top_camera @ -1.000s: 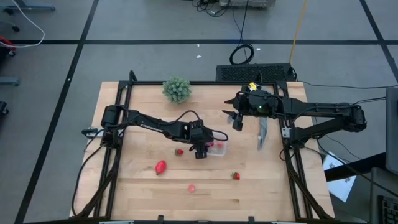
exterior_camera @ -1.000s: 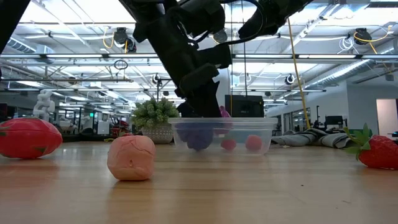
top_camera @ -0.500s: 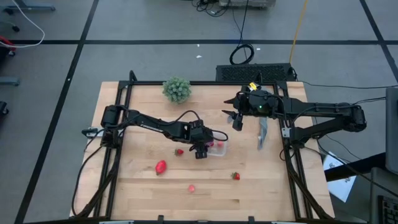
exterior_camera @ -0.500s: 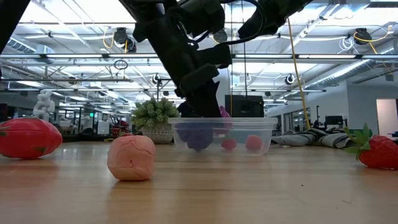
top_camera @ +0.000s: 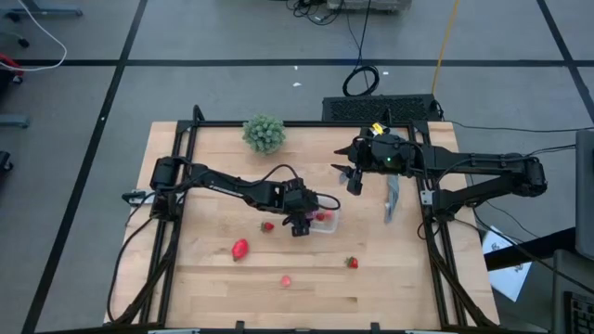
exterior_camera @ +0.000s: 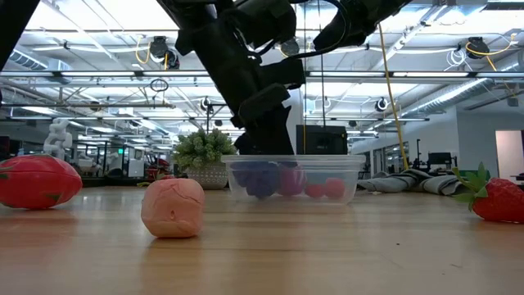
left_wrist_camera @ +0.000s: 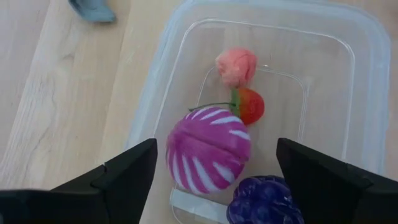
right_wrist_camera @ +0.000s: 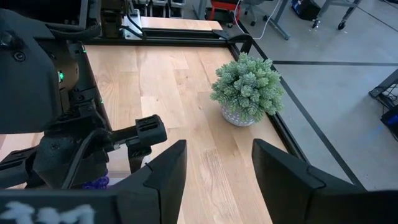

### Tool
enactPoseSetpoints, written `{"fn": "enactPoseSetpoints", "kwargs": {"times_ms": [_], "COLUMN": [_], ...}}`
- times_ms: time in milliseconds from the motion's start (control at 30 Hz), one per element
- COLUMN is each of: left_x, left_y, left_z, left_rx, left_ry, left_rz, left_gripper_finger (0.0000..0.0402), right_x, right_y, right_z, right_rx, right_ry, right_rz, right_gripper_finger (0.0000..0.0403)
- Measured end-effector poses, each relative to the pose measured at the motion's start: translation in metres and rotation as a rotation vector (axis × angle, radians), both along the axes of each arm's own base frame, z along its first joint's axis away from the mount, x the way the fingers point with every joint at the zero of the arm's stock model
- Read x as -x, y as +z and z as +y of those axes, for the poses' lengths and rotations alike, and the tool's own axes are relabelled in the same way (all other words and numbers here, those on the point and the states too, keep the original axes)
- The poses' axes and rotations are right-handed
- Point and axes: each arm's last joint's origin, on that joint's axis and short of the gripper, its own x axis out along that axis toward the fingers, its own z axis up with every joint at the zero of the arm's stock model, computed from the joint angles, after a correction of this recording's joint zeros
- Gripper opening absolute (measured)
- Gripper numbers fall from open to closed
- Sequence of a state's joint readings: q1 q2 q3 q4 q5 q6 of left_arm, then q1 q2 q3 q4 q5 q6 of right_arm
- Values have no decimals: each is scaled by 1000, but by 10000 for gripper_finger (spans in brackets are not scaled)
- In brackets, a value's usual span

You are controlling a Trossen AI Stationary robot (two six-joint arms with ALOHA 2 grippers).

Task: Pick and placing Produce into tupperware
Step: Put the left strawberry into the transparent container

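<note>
The clear tupperware (top_camera: 331,227) sits at the table's middle. In the left wrist view it (left_wrist_camera: 367,93) holds a magenta striped ball (left_wrist_camera: 208,149), a purple grape cluster (left_wrist_camera: 264,200), a small strawberry (left_wrist_camera: 250,106) and a pink piece (left_wrist_camera: 236,65). My left gripper (top_camera: 300,221) hangs open just above it, fingers on either side of the ball and apart from it. On the wood lie a strawberry (top_camera: 267,225), a larger red fruit (top_camera: 240,248), a pink piece (top_camera: 286,279) and another strawberry (top_camera: 353,263). My right gripper (top_camera: 354,178) waits open over the far right part.
A green bushy plant (top_camera: 264,133) stands near the far edge. A grey cloth (top_camera: 392,197) lies right of the container, under the right arm. Black rails frame the table's left and right sides. Bare wood stretches along the near edge, around the loose fruits.
The magenta ball has dropped from beside the left gripper's fingers down onto the container's floor, where it now rests among the other pieces. Both arms have stayed where they were.
</note>
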State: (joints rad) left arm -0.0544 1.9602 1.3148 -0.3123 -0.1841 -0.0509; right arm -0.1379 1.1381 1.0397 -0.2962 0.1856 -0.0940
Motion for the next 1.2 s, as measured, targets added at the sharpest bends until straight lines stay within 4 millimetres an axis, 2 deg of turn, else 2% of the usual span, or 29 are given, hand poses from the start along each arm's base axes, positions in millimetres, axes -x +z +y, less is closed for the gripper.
{"fn": "enactPoseSetpoints", "kwargs": {"times_ms": [100, 233, 333, 467, 667, 733, 933, 1200], "left_x": [2, 10, 24, 49, 84, 88, 94, 96], "left_y": [10, 34, 52, 64, 59, 55, 44, 29], "left_z": [0, -3, -4, 0, -3, -9, -34, -54], "left_rx": [-3, -20, -39, -52, 5, 15, 57, 64], "left_ry": [-5, -35, -44, 63, 298, 346, 311, 198], "left_rz": [-25, -52, -32, 97, 382, 419, 444, 405], "left_gripper_finger": [337, 336, 337, 336, 336, 336, 336, 337], "right_x": [0, 0, 0, 0, 1, 1, 3, 6], "right_y": [0, 0, 0, -1, -2, -2, -1, 4], "right_z": [0, 0, 0, 0, 1, 1, 1, 2], "right_rx": [0, 0, 0, -1, -7, -7, -6, -7], "right_ry": [0, 0, 0, 1, 5, 5, 6, 4], "right_rz": [0, 0, 1, 8, 21, 22, 17, -5], "right_gripper_finger": [173, 173, 173, 173, 173, 173, 173, 173]}}
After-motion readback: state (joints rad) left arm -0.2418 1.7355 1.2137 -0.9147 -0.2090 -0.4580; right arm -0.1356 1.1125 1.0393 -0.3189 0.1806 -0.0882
